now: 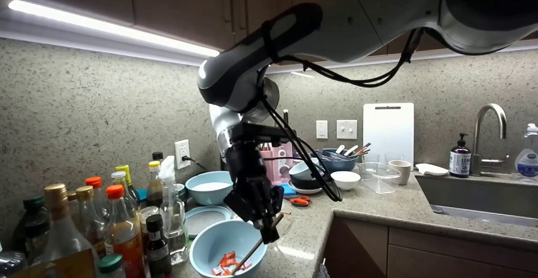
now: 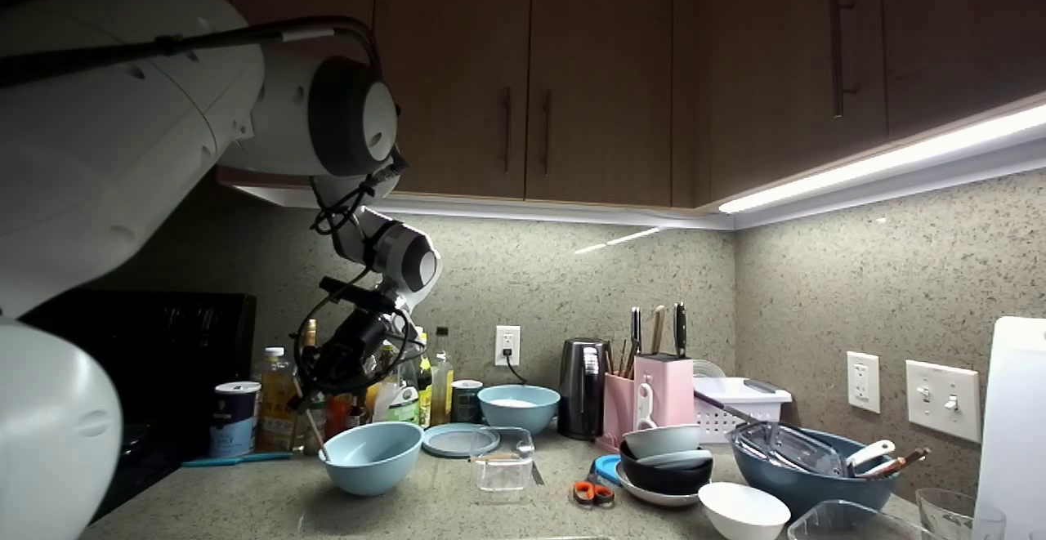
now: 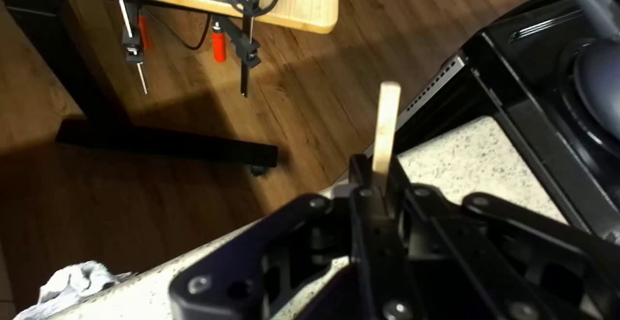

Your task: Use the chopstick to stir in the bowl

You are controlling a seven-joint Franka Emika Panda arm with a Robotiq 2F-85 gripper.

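The light-blue bowl (image 1: 201, 247) stands on the counter with several red and white wrapped pieces (image 1: 228, 259) inside. It also shows in an exterior view (image 2: 372, 475), where its contents are hidden. My gripper (image 1: 269, 229) is shut on the wooden chopstick (image 1: 254, 249) above the bowl's rim. The chopstick slants down into the bowl, and its lower end is among the red pieces. It also slants into the bowl in an exterior view (image 2: 314, 429). In the wrist view the chopstick's upper end (image 3: 386, 124) sticks out between the closed fingertips (image 3: 379, 177); the bowl is out of view.
Several bottles (image 1: 124, 227) stand close beside the bowl. A grey-blue lid (image 2: 460, 439), a clear container (image 2: 502, 462) and another light-blue bowl (image 2: 520, 409) are nearby. Orange-handled scissors (image 2: 592, 493) and stacked bowls (image 2: 666, 466) lie farther along. The counter edge (image 1: 321, 244) runs near the bowl.
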